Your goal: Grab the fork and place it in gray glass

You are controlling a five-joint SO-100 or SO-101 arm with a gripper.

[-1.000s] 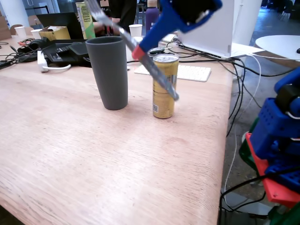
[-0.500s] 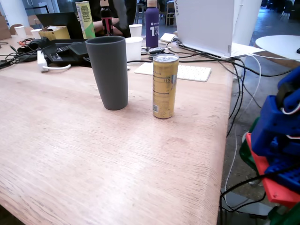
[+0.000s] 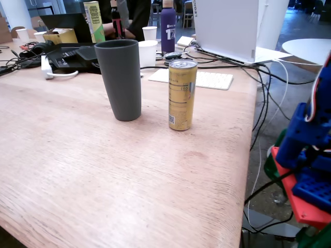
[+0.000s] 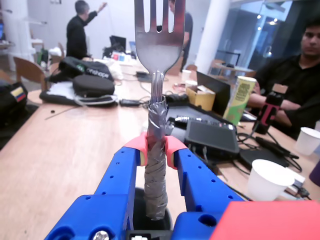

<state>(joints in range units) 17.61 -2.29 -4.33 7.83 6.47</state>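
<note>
Yellow can stands beside gray glass [image 3: 120, 80]; tool [image 4: 156, 148] clamps fork [image 4: 157, 75] upright.

A long light-wood desk [image 3: 103, 170] stands in a bright open office with white pillars [image 4: 214, 30], a round white table [image 3: 305, 50] and gray floor [image 3: 300, 26].

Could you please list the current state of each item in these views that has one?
Fork: clamped by its taped handle, tines up.
Gripper: shut on the fork.
Gray glass: upright on the table, fork not in it.
Yellow can: upright.
Laptop: open.
</note>
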